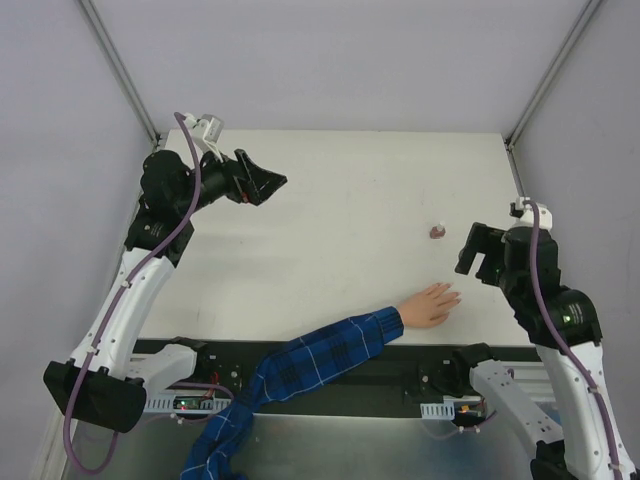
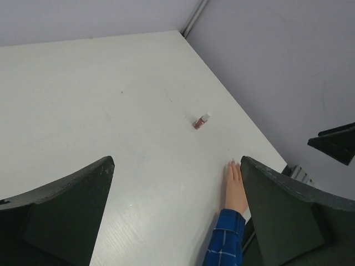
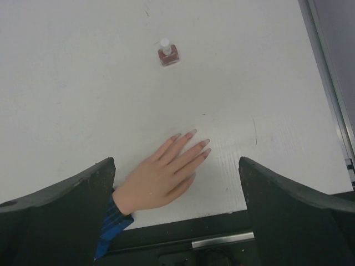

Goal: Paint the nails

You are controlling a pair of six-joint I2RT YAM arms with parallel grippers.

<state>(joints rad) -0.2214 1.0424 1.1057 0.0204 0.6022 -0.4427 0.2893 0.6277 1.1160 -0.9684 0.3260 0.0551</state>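
Note:
A pale peach hand (image 1: 430, 305) lies flat, palm down, near the table's front edge, and its arm wears a blue-and-white plaid sleeve (image 1: 320, 355). The nails (image 3: 192, 133) show as small pinkish tips in the right wrist view. A small dark reddish bottle (image 1: 437, 232) with a white cap stands beyond the fingertips; it also shows in the right wrist view (image 3: 168, 54) and the left wrist view (image 2: 201, 121). My right gripper (image 1: 475, 268) hangs open and empty just right of the hand, above it (image 3: 176, 163). My left gripper (image 1: 272, 182) is open and empty, raised at the far left (image 2: 176, 166).
The white table (image 1: 340, 200) is walled by grey panels at the back and sides. A black strip with the arm bases (image 1: 330, 385) runs along the near edge, and the sleeve crosses over it.

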